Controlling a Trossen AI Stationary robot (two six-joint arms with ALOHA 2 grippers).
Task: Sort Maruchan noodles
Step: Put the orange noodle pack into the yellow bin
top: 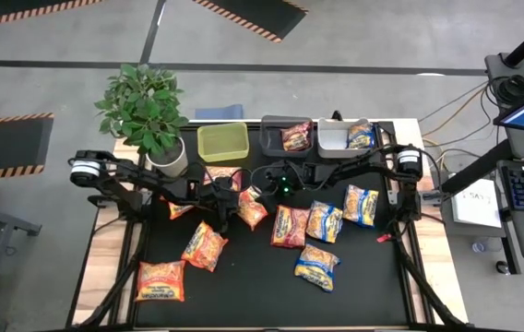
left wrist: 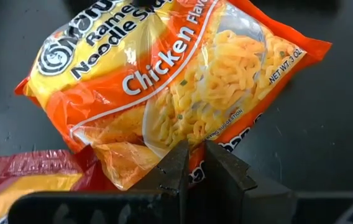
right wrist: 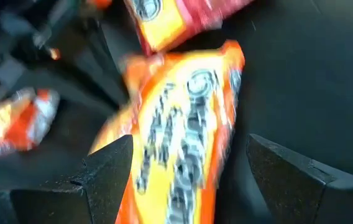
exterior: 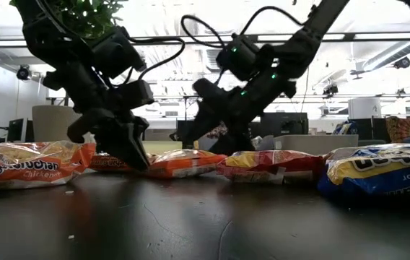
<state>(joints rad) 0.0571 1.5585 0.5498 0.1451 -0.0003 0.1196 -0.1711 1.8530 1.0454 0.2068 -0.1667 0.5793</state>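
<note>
Several Maruchan noodle packets lie on the black mat. My left gripper [top: 226, 204] [left wrist: 196, 163] is shut at the edge of an orange chicken packet [left wrist: 164, 81] [top: 252, 211] near the mat's middle. My right gripper [top: 259, 191] [right wrist: 190, 149] hovers open over an orange packet [right wrist: 183, 143], one finger on either side, touching nothing. A red packet [top: 296, 136] is in the dark bin [top: 273, 144]. A blue-and-yellow packet [top: 361, 136] is in the grey bin [top: 329, 143]. The green bin [top: 223, 142] holds nothing. My left gripper pinches the orange packet's near edge [left wrist: 178, 140] between its two fingers, which slant down from the table's left. The packet spreads out beyond the fingertips. In the low view it lies on the mat [exterior: 183, 163], with the fingertips [exterior: 137, 160] at its end.
Around the grippers lie orange packets [top: 205, 246] [top: 160, 281], a red packet [top: 288, 226] and blue-and-yellow packets [top: 325, 221] [top: 361, 205] [top: 317, 266]. A potted plant [top: 147, 115] stands at the far left beside the bins. Bare mat shows along the near edge.
</note>
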